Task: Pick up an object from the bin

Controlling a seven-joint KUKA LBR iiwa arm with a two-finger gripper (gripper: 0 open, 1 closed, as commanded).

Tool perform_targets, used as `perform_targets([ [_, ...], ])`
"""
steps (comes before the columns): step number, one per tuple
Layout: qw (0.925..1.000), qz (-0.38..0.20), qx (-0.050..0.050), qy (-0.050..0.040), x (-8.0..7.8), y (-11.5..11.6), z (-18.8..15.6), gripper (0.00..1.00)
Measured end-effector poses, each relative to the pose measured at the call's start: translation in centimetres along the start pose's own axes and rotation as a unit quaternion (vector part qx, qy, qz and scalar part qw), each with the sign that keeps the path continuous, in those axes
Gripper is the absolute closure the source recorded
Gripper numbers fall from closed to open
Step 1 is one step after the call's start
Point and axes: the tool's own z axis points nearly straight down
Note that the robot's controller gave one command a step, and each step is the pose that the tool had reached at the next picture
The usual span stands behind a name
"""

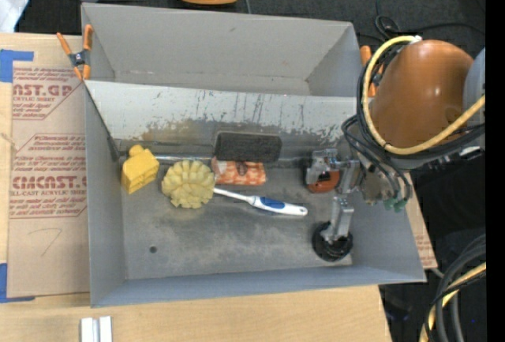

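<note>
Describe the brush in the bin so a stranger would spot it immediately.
Look on the floor of the grey metal bin, left of centre. There lies the brush, its round pale-yellow bristle head beside a yellow block. Only it has a long white-and-blue handle.

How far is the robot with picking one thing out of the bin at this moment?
Done: the hand is down in the near right corner of the bin. In progress: nothing visibly gripped; a grasp I cannot tell. Left: grip and lift; the yellow brush and yellow block lie untouched on the floor.
</note>
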Motion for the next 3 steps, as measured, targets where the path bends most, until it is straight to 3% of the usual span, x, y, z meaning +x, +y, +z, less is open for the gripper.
perform_targets([
  [2,0.9998,0.018,0.0,-0.0003,-0.48,0.09,0.15,0.0],
  [3,0.9981,0.061,-0.001,0.0011,-0.79,-0.3,-0.62,0.0],
])
